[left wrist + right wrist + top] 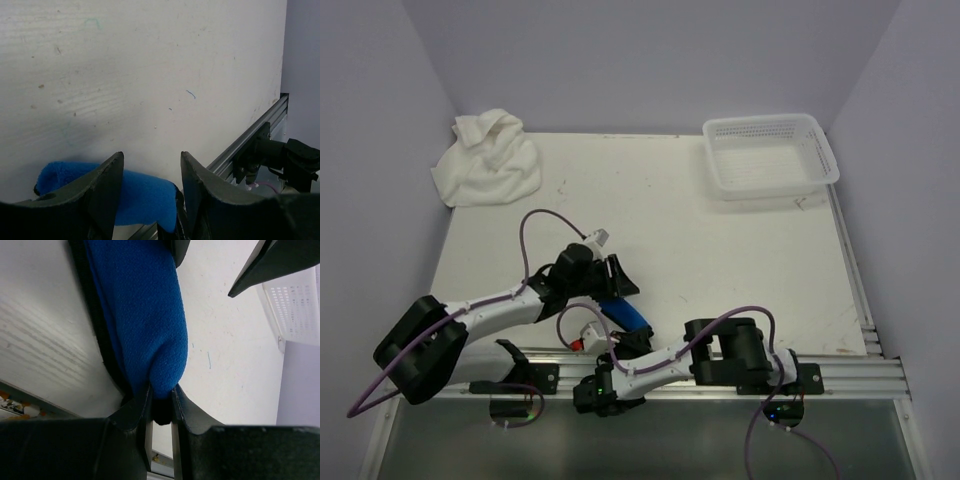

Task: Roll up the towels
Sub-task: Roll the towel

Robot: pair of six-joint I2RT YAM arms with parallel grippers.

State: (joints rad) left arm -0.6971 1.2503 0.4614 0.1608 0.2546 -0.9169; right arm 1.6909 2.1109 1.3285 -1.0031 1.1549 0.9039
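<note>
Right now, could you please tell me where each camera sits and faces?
Top external: above and behind the arms, looking down on the table; both show.
Left wrist: on the left arm, facing along the table past the open left gripper.
Right wrist: on the right arm, facing along the right gripper, shut on the blue towel.
Shared: the blue towel, in all three.

Top camera overhead; wrist cameras close, sharing blue towel (145, 315).

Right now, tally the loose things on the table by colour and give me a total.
Blue: 1, the blue towel
White: 2, the white towel and the basket
Total: 3
</note>
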